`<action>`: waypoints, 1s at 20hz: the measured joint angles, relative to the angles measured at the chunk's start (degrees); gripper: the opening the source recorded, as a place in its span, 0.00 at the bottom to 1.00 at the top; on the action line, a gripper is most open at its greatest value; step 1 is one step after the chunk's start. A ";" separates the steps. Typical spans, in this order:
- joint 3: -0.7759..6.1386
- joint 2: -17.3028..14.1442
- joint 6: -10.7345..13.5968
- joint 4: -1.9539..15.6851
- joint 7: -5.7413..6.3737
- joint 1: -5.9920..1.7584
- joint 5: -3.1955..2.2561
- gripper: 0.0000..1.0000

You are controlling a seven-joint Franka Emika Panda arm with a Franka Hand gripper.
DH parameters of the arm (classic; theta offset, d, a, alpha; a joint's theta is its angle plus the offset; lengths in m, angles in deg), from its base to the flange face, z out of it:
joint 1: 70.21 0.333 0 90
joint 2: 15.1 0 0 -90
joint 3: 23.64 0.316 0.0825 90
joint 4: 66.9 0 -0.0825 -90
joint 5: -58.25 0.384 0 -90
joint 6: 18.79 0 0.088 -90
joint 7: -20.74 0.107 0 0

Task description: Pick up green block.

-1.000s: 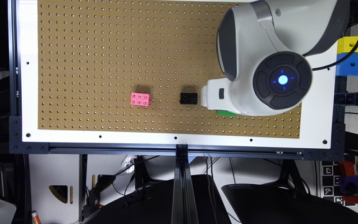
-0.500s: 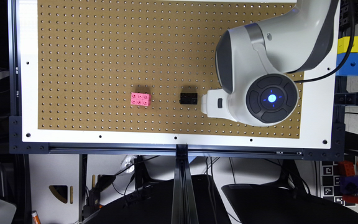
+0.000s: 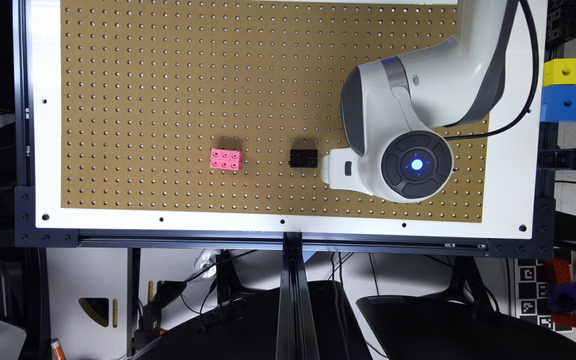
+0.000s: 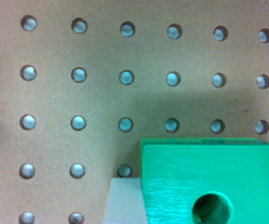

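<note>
Arm head sits low over the pegboard counter [image 3: 168, 100], toward the exterior view's right, just past the black brick [image 3: 303, 158]. The white tool [image 3: 335, 170] pokes out from under the wrist, almost touching the black brick's side.

Green block [image 4: 211, 179] fills the near corner of the wrist view: bright green cube, round dark hole in the face turned to the camera, sitting flat on the pegboard with its own shadow behind it. So it's right under the wrist, next to the black brick. From the exterior view the arm covers that spot, so I can't place it there directly.

A pale flat shape sits against the block's edge in the wrist view. Could be part of the tool, could be something else. Can't tell. No way to read from either view how wide the tool is spread or whether it has anything clamped.

Status as I read it: approach done, tool is down at block height and lined up. Block looks seated on the board, not lifted. Left to do: confirm the grip on the block, then raise it clear.

Pink brick [image 3: 226, 159] is well off on the far side of the black brick, untouched. Yellow cube [image 3: 561, 72] and blue cube [image 3: 563, 103] are parked off the board's edge beyond the arm, not in play.
</note>
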 joint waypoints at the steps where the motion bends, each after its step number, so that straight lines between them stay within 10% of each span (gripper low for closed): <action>1: 0.00 0.00 0.00 0.00 0.00 0.00 0.00 0.00; 15: -0.10 0.35 0.31 -0.07 0.00 -0.04 -0.20 0.00; 20: -0.11 4.45 4.94 -0.09 0.00 -0.07 -0.20 0.00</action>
